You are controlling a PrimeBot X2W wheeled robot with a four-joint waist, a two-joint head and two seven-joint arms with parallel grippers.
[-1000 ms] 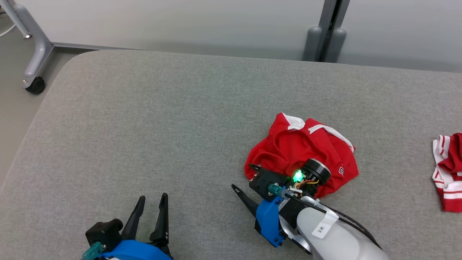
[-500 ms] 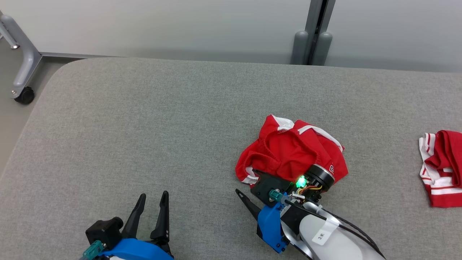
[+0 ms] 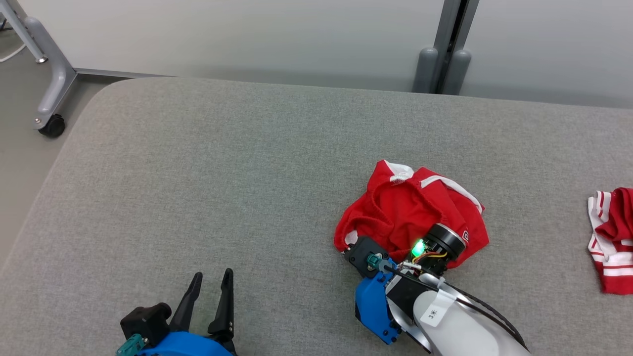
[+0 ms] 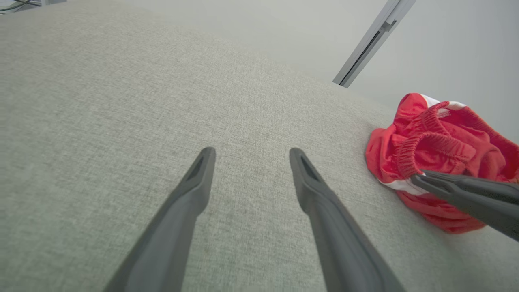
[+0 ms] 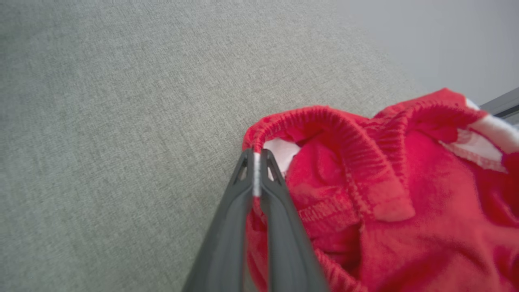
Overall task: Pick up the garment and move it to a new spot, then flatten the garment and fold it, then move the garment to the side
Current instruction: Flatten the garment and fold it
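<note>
Your right hand (image 5: pixel 256 156) is clenched on the white-trimmed hem of the red garment (image 3: pixel 410 207), which is bunched right of centre on the table (image 3: pixel 198 173), up and right from the grip. Left hand (image 3: pixel 213 273) is released at lower left, well apart. The bunching hides the garment's long axis. A striped cloth (image 3: pixel 610 237) is cut off at the right edge.

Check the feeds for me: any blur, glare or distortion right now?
Head view: soft even light, sharp, no glare on the red garment. Left wrist view: wide-angle curves the table; background washed pale. Right wrist view: right pincer tips crisp, cloth nearest the lens slightly soft.
</note>
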